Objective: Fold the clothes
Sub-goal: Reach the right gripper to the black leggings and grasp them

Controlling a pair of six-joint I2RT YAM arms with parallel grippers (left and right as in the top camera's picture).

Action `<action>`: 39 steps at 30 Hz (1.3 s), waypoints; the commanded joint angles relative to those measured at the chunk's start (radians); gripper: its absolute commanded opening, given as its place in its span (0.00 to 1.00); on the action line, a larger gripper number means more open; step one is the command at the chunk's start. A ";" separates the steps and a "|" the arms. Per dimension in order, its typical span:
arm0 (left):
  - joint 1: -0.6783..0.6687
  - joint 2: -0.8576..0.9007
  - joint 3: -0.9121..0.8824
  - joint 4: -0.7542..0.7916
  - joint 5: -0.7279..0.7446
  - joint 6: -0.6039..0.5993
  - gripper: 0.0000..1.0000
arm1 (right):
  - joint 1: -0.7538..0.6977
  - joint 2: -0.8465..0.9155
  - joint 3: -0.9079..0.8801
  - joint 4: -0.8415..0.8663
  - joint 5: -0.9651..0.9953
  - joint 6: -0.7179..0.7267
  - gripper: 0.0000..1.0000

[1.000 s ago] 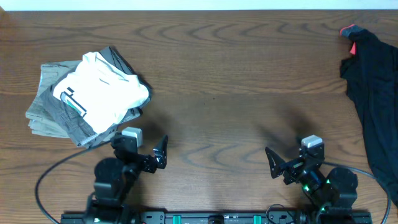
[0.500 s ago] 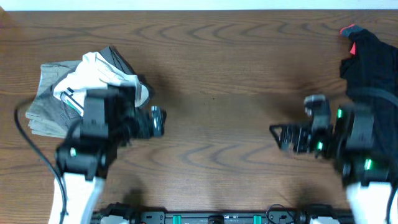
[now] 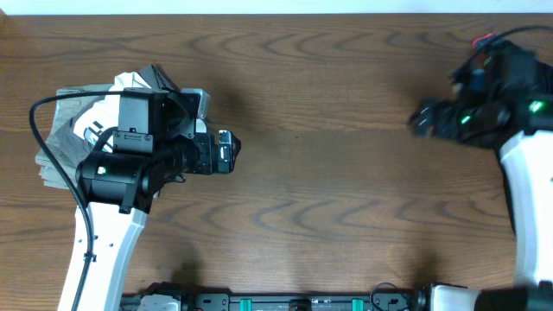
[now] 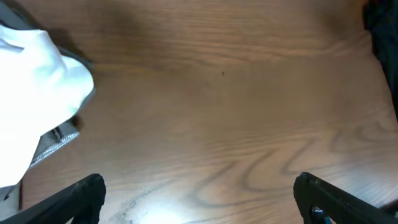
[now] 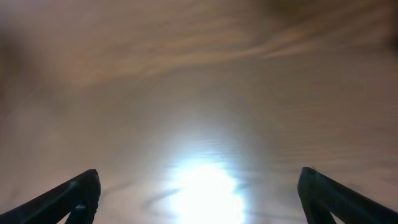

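Both arms have swung out, spread wide and empty. The black garment now lies just behind the right claw, so a grab looks near; the folded pile sits beside the left claw.

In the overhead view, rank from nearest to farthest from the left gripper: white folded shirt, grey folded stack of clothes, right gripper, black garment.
From the left gripper:
1. White folded shirt, left side.
2. Grey folded stack beneath it; arm hides both near edges, so too close to call.
3. Right gripper, right side.
4. Black garment, far right.
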State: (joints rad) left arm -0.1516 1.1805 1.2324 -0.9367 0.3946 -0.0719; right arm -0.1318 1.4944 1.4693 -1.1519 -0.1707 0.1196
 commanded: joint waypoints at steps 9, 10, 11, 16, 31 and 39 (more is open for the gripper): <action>-0.136 0.058 0.020 -0.002 0.024 0.026 0.98 | -0.336 0.317 0.203 0.129 0.094 0.094 0.79; -0.151 0.069 0.020 -0.002 0.024 0.025 0.98 | -0.352 0.338 0.203 0.172 0.072 0.094 0.78; -0.164 0.080 0.020 -0.002 0.025 0.025 0.98 | -0.364 0.358 0.203 0.208 0.058 0.094 0.77; -0.208 0.116 0.020 -0.002 0.024 0.026 0.98 | -0.375 0.451 0.203 0.352 0.070 0.105 0.72; -0.208 0.116 0.020 -0.073 0.024 0.008 0.98 | -0.425 0.698 0.203 0.604 0.140 0.112 0.50; -0.208 0.116 0.020 -0.065 0.005 0.008 0.98 | -0.428 0.702 0.202 0.598 0.167 0.112 0.33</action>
State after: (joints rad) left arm -0.3573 1.3003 1.2331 -0.9989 0.4122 -0.0631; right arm -0.5552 2.2002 1.6543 -0.5476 -0.0265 0.2260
